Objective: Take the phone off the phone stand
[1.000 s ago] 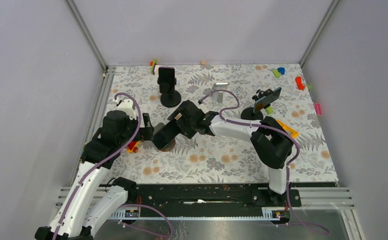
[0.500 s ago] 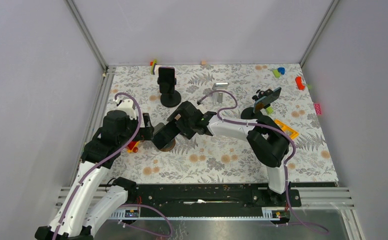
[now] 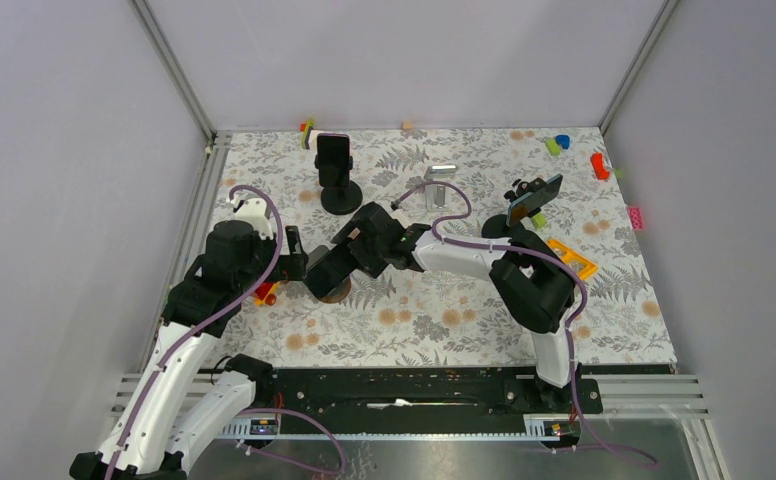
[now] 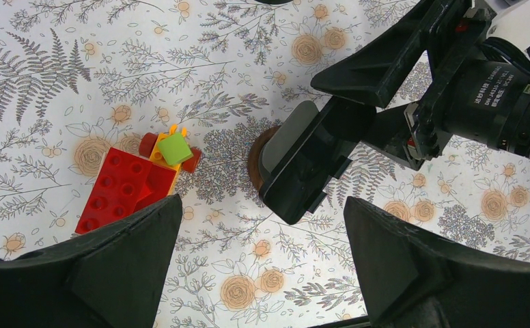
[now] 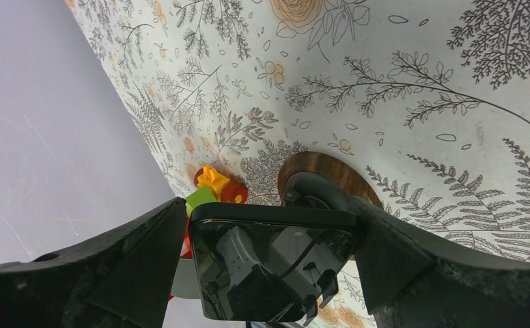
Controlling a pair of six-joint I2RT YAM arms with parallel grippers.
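Glossy phone (image 5: 269, 273), wooden stand base (image 5: 325, 168)

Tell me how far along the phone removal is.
Done: the right gripper has its fingers on either side of the phone. In hand: taking hold; contact is unclear. To do: lifting the phone off the stand, where it sits now. The left gripper hovers open nearby.

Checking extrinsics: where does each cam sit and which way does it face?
Top external: above and behind the robot, looking down at the table; left arm and right arm show.
Left wrist: on the left arm, looking down at the phone; left claw at the bottom.
Right wrist: looks along right claw, which flanks the phone.
Shared: both wrist views show phone and bricks.
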